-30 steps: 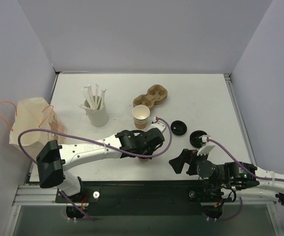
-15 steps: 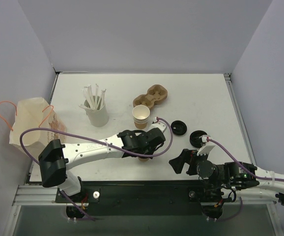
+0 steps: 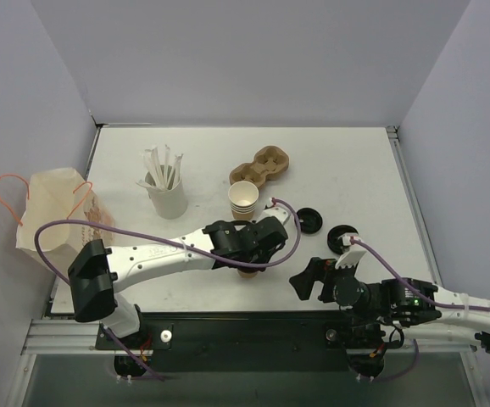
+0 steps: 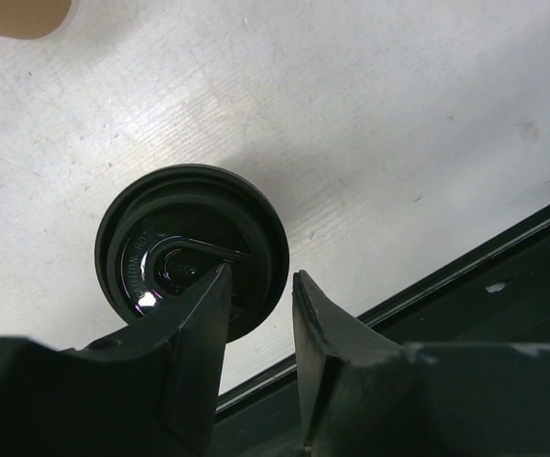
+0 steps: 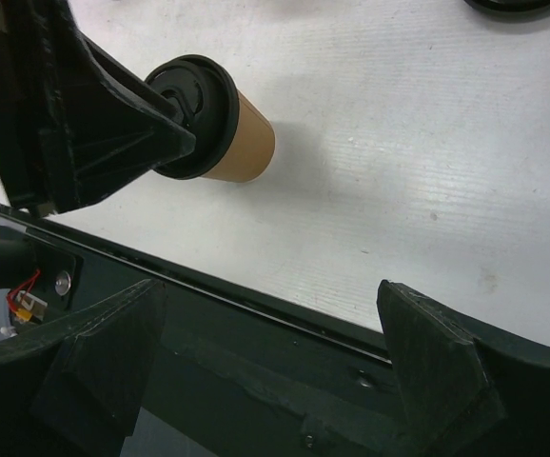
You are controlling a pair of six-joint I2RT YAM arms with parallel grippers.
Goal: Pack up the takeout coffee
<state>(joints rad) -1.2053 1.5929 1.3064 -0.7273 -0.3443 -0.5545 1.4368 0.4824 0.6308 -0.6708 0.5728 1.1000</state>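
A tan paper cup (image 5: 248,148) with its black lid (image 4: 151,224) on stands upright on the white worktop (image 3: 355,170), near the front edge. The left hand (image 4: 261,276) hangs over the lid's rim, fingers slightly parted, pinching nothing. The right hand (image 5: 270,295) waits nearby, spread wide and empty. Risk: the cup looks light, so a sideways nudge from those fingertips could tip it toward the edge or lift a loosely seated lid.
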